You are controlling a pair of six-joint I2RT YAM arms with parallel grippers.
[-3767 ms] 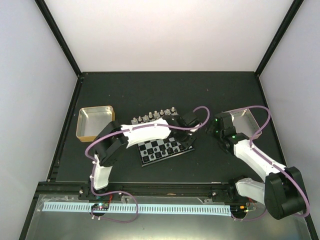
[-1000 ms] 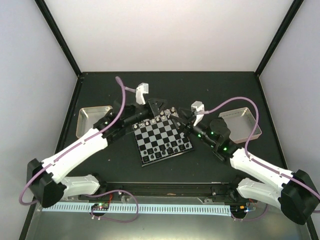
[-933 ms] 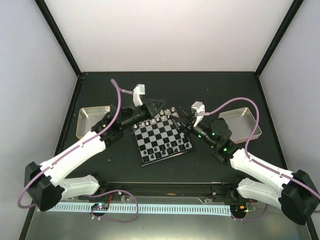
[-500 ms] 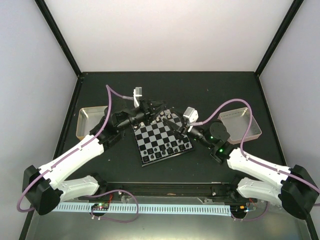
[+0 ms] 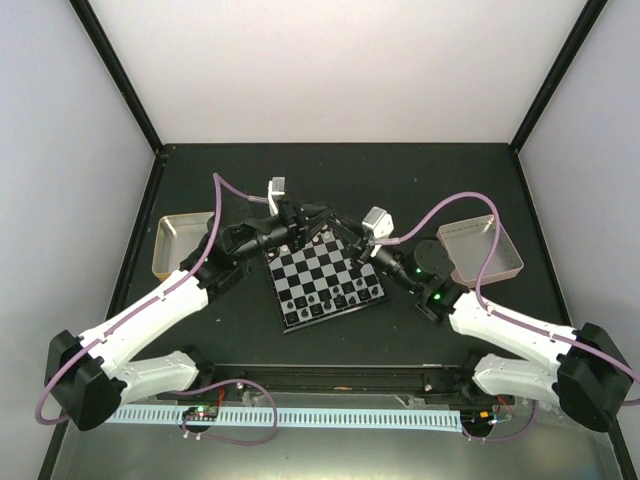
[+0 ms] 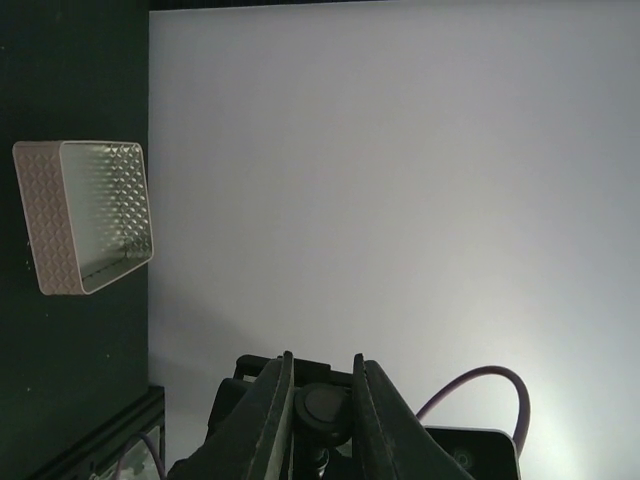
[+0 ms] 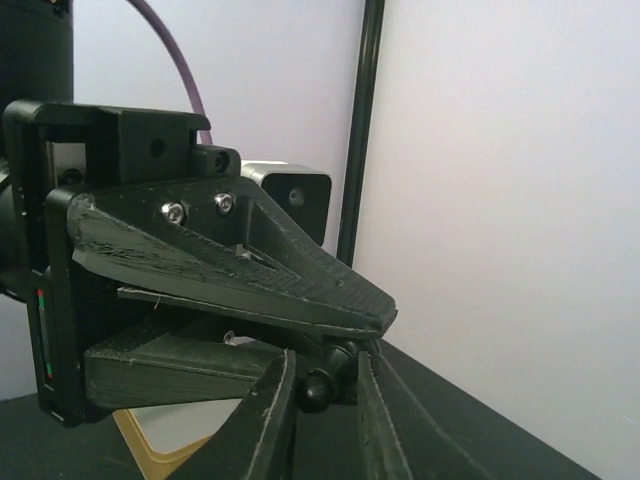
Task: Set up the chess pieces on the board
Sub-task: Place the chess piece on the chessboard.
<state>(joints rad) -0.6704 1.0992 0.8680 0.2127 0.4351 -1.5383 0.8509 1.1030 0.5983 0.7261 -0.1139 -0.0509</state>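
The board (image 5: 322, 270) lies at mid-table, with small chess pieces (image 5: 322, 299) along its near rows. Above its far edge my two grippers meet tip to tip. My left gripper (image 5: 316, 224) is shut on a black chess piece (image 6: 325, 411), whose round base shows between its fingers (image 6: 276, 400). From the right, my right gripper (image 5: 346, 236) has its fingers (image 7: 270, 410) closed round the same black piece's (image 7: 322, 385) ball-shaped top. In the right wrist view the left gripper's black fingers (image 7: 250, 270) fill the left side, just above my right gripper (image 7: 325, 360).
A shallow brass-rimmed tray (image 5: 175, 245) sits left of the board and a pale tray (image 5: 480, 250) to its right. The black table is bounded by dark posts and white walls. Purple cables loop over both arms.
The right arm has moved in toward the left gripper over the board's far edge. The right gripper's jaws have gone from wide open to closed on the piece that the left gripper holds.
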